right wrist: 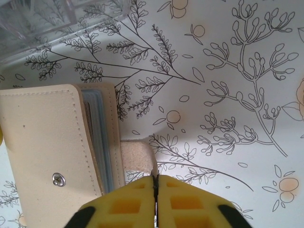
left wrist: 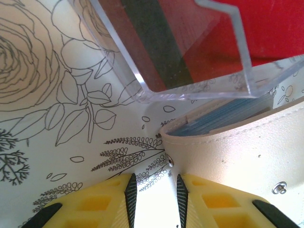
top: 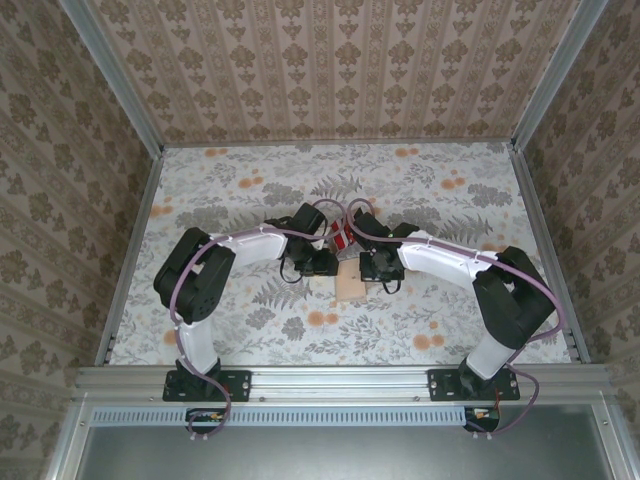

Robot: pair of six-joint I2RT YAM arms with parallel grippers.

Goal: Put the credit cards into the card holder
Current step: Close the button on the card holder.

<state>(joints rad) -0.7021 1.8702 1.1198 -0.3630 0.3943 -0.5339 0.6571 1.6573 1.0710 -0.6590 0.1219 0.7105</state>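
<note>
Left claw [left wrist: 156, 202]: partly open, and a gap is seen between the black pads [left wrist: 130, 192]. Only the floral tablecloth [left wrist: 71, 142] is seen in that gap, and nothing is gripped. The card holder [left wrist: 247, 156] is found just ahead and to the right of this claw, tan flap up. Its near corner is just beside the right pad, but contact cannot be confirmed. The holder is cut off by the right and bottom frame edges. Blue-grey pocket edges [left wrist: 228, 114] are seen under the flap's far rim.

Further ahead of the claw a clear plastic tray [left wrist: 137, 83] is seen, with the credit cards [left wrist: 270, 28] inside. They are red, and one with a dark band is seen through the tray wall. The stack is cropped at the top, so the count cannot be made out.

Right claw [right wrist: 156, 199]: the fingers are pressed together with no gap. The holder's tan closing tab [right wrist: 137, 159] is seen just ahead and left of the fingertips. Its near end is hidden by the left finger, so a pinch on the tab is possible but not clear. The holder's body is placed ahead-left of this claw with a snap stud [right wrist: 58, 179] on its face, and it is cropped at the left edge. The tray is only a blurred corner far ahead-left.

In the top view the holder is partly covered by the two wrists, which are seen close together over it. The red cards are seen just beyond.
</note>
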